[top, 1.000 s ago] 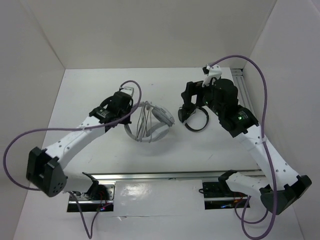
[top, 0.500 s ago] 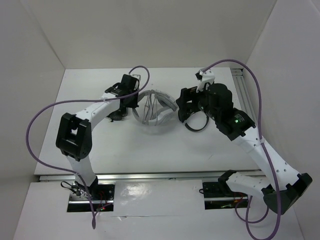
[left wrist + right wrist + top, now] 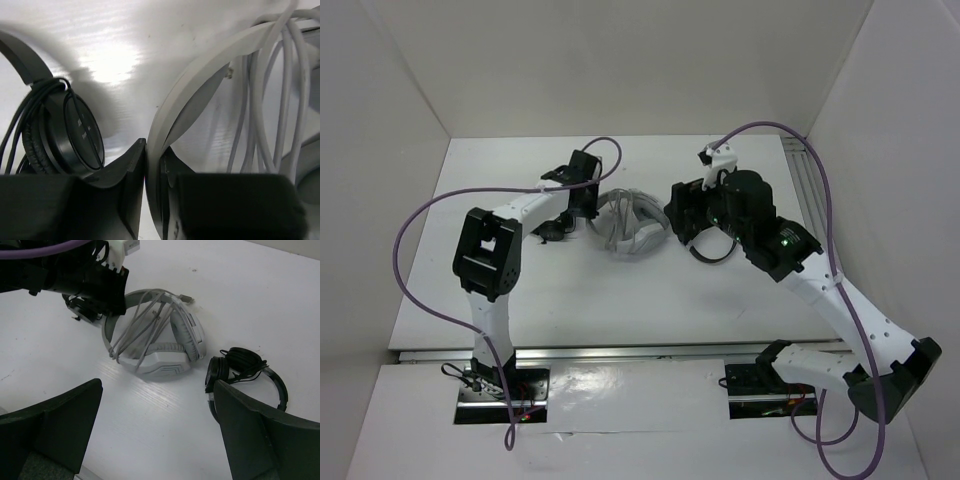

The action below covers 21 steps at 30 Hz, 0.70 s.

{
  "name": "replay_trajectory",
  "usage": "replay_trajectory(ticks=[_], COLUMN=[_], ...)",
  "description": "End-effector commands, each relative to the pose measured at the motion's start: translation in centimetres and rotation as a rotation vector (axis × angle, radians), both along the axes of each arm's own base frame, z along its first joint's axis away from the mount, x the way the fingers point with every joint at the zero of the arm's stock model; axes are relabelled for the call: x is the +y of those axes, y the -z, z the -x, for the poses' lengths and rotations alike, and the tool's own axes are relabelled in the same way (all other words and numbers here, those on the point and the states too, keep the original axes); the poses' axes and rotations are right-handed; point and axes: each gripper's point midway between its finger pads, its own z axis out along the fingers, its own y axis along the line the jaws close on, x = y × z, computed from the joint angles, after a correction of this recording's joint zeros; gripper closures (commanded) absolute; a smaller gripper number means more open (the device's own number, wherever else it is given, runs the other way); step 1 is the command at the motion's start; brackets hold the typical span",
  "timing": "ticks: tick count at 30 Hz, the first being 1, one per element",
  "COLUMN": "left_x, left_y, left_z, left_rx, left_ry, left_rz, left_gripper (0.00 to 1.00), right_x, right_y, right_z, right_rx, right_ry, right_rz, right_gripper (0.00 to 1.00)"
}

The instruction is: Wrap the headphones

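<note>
Over the last second the left arm (image 3: 485,250) has moved downward. Its elbow now stands raised to the near left of the headphones (image 3: 632,228), and the left end effector (image 3: 154,150) has come round to their far-left rim. The headphones have been lowered onto the table (image 3: 620,310). The right end effector (image 3: 157,384) has edged in closer to them from the right.

The left end effector is opening to let go of the headphones' wide grey-white headband (image 3: 200,80). Its wrist view shows the band's edge between the two black fingers (image 3: 125,175), with a small gap visible beside the left finger. The headphones rest on the table near its middle, the headband arching on their left side and the padded ear cups on their right side. The thin grey cable (image 3: 256,100) runs in several strands across the opening between band and cups.

The right end effector hovers just to the right of the headphones, its fingers spread wide apart and holding nothing. A black pair (image 3: 245,370) of thin-banded headphones lies on the table just right of the headphones, close to that end effector. The other black pair (image 3: 70,135) sits just left of the headphones, right beside the left end effector's outer finger, with its own dark cord bunched around the ear cup.
</note>
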Motion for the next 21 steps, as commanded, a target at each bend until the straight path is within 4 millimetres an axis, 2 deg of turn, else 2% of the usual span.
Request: replay_trajectory(ticks=[1,2,3,4,5,7,8,9,12,13,14,17,19,21], left_x=[-1.0,-0.7,-0.7,-0.7,-0.8,-0.6,-0.3,-0.1,-0.3,0.3,0.1,-0.2,-0.3,-1.0], left_y=[-3.8,-3.7,-4.5,-5.2,-6.5,-7.1,-7.8,-7.5,-9.5,-9.8,-10.1,-12.4,-15.3,-17.2], left_z=[-3.0,-2.9,-2.9,-2.9,-2.9,-2.4,-2.5,-2.2,-1.6,-1.5,-1.0,-0.6,-0.2,1.1], left_rx=[-0.11,-0.098,-0.114,-0.127,-0.147,-0.138,-0.155,-0.142,-0.167,-0.175,-0.173,-0.217,-0.27,-0.294], left_ry=[-0.032,-0.035,-0.035,-0.035,-0.044,-0.044,-0.061,-0.067,-0.086,-0.106,-0.101,-0.099,-0.1,-0.077], left_rz=[0.071,0.076,0.081,0.086,0.101,0.098,0.096,0.084,0.078,0.053,0.045,0.072,0.114,0.129], left_gripper=[0.7,0.66,0.51,0.01,0.01,0.01,0.01,0.01,0.01,0.01,0.01,0.01,0.01,0.01], right_x=[0.4,0.6,0.6,0.8,0.8,0.8,0.9,1.0,1.3,1.1,1.4,1.7,1.7,1.7], right_y=[-2.9,-2.7,-3.4,-3.1,-3.8,-4.8,-4.8,-5.0,-5.2,-5.7,-5.7,-5.9,-6.1,-6.1], right_z=[0.5,0.8,0.9,1.2,1.2,1.4,1.5,1.7,2.1,2.0,2.2,2.6,2.8,3.1], right_rx=[-0.045,-0.034,-0.041,-0.031,-0.044,-0.059,-0.062,-0.062,-0.059,-0.069,-0.07,-0.069,-0.072,-0.058], right_ry=[-0.01,-0.018,-0.018,-0.027,-0.027,-0.026,-0.024,-0.024,-0.033,-0.021,-0.026,-0.023,-0.02,-0.005], right_rz=[-0.045,-0.047,-0.053,-0.045,-0.056,-0.064,-0.061,-0.058,-0.064,-0.069,-0.067,-0.069,-0.066,-0.071], right_gripper=[0.01,0.01,0.01,0.01,0.01,0.01,0.01,0.01,0.01,0.01,0.01,0.01,0.01,0.01])
